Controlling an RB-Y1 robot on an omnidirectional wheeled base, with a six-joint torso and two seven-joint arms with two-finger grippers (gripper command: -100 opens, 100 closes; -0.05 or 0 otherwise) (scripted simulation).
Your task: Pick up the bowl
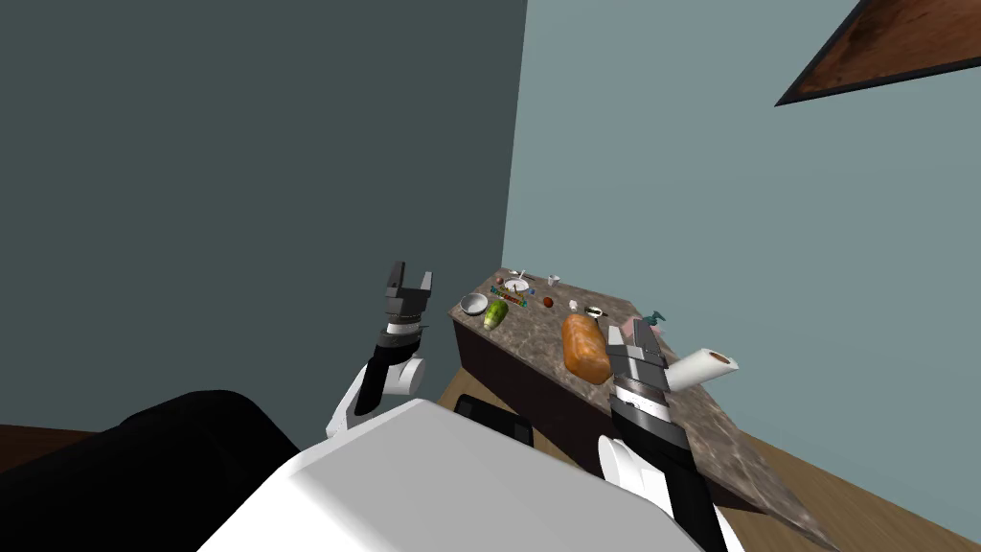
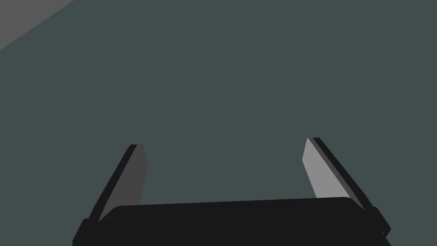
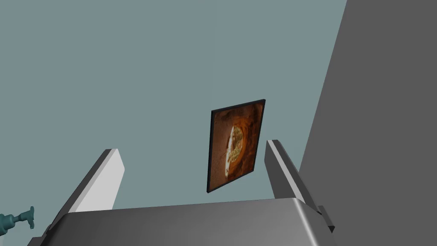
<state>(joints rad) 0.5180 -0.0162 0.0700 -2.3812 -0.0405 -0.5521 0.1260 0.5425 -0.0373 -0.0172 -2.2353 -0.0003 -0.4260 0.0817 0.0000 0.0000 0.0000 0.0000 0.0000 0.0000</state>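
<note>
The bowl [image 1: 473,305] is small, round and pale grey. It sits at the far left end of a brown stone-patterned counter [image 1: 536,335], beside a green vegetable [image 1: 495,314]. My left gripper [image 1: 409,280] is raised to the left of the counter, well short of the bowl and off the counter's edge. In the left wrist view that gripper [image 2: 224,142] stands open with nothing between its fingers, facing a flat dark grey wall. My right gripper [image 1: 629,333] hovers over the counter's nearer part by the bread loaf. In its wrist view the right gripper [image 3: 192,146] is open and empty.
On the counter lie a bread loaf [image 1: 583,347], a white paper roll [image 1: 704,368], a teal spray bottle [image 1: 655,318], a white plate [image 1: 517,285], a red fruit [image 1: 548,301] and several small items. Two walls meet behind its far end. Wood floor runs along its front.
</note>
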